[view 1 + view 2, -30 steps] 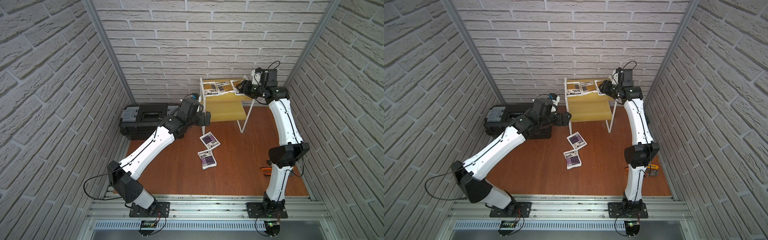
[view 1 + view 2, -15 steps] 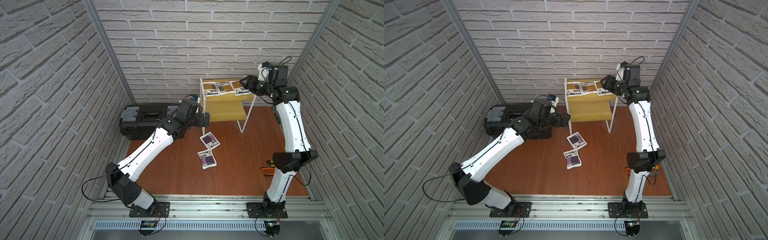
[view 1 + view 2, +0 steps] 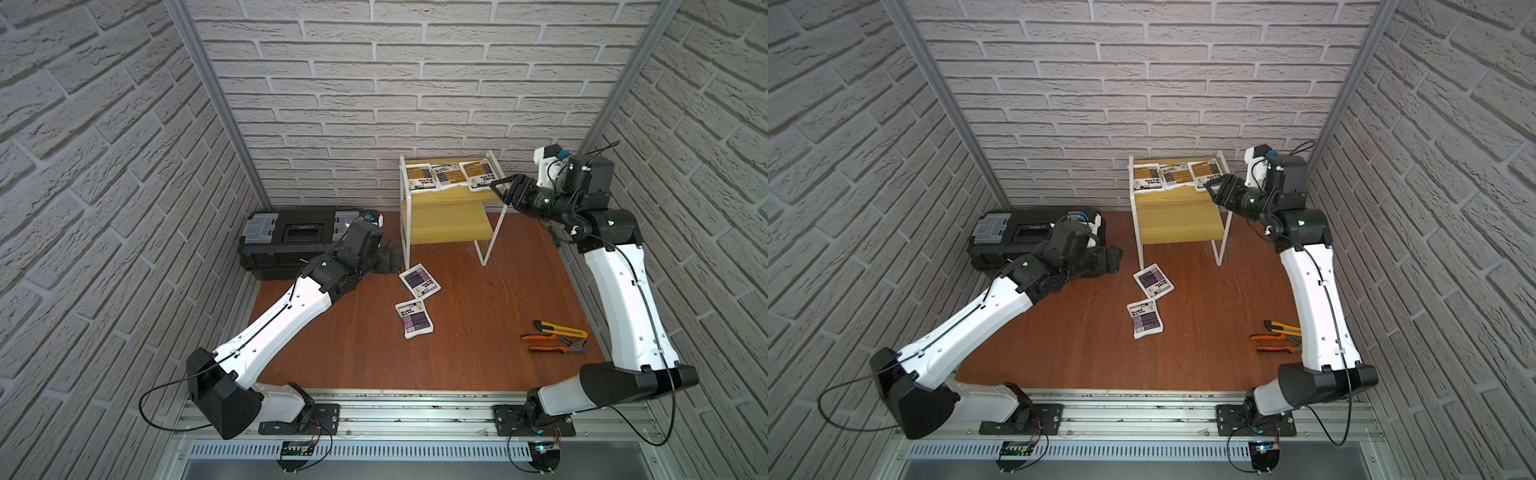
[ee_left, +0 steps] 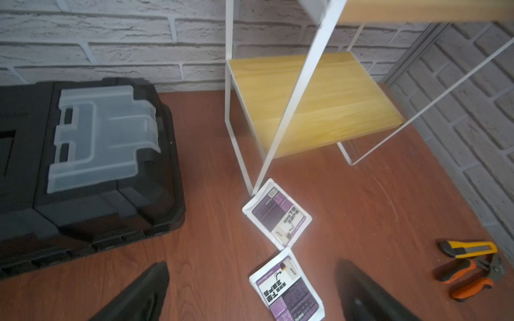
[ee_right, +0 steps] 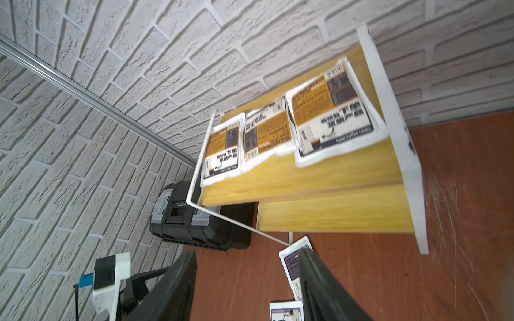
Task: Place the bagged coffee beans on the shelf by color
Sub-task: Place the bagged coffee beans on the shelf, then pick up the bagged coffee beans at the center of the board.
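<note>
Currently three orange-brown pouches (image 3: pixel 446 176) lie in a row on the top board of the shelf (image 3: pixel 444 226), their edges touching. Two purple pouches (image 3: pixel 419 280) lie flat on the floor (image 3: pixel 478 357), corner to corner, the farther one just beside the foot of a shelf leg. The right gripper (image 3: pixel 498 190) hovers beside the top board's right end, jaws parted and empty. The left gripper (image 3: pixel 394 259) hangs well above the floor near the purple pair, in front of the black toolbox (image 3: pixel 291 237), jaws spread wide, holding nothing. Pliers (image 3: pixel 552 344) and a utility knife (image 3: pixel 561 329) lie near the right arm
</note>
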